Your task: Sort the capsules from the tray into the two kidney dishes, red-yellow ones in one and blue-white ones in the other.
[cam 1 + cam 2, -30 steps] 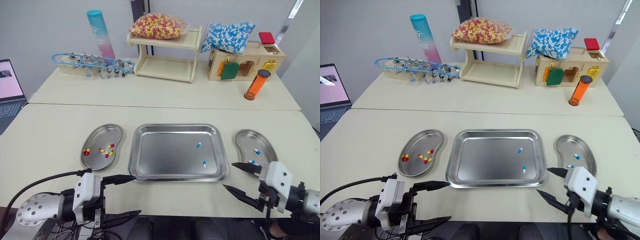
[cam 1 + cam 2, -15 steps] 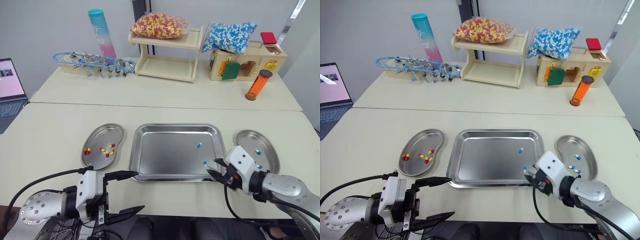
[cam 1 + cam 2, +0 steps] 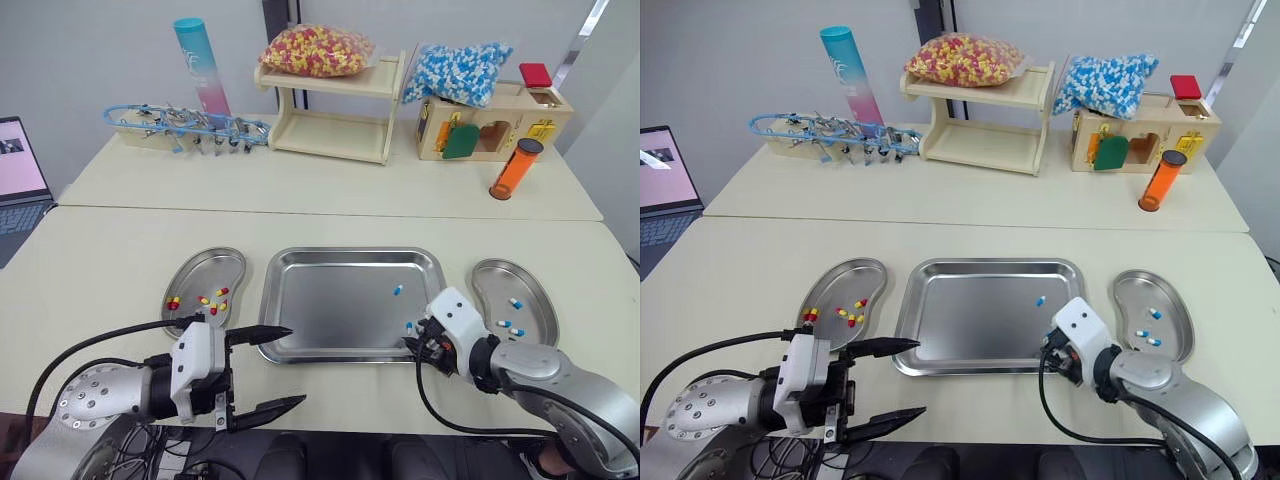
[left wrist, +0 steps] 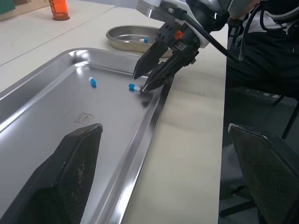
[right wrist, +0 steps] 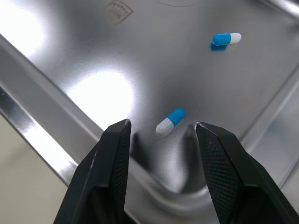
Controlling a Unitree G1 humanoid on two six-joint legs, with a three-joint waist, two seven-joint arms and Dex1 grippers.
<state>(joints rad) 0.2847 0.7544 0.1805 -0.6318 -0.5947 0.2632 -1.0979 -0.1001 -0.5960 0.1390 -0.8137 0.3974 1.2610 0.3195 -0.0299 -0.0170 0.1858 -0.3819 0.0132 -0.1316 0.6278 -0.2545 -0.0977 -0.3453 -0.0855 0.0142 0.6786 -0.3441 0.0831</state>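
Steel tray (image 3: 350, 252) is slick: right gripper (image 5: 162, 126), jaws spread astride the blue-white capsule (image 5: 171, 121) by the rim, could squirt it sideways if closing off-centre.

Tray (image 3: 330, 310): two blue-white capsules (image 3: 398, 290). Left dish (image 3: 200, 262): red-yellow capsules (image 3: 212, 301); right dish (image 3: 495, 280): blue-white.

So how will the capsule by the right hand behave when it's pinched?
The capsule is smooth and round-ended, so it may roll or squirt away on the shiny tray. It looks tiny beside the open right hand, so it is probably very light.
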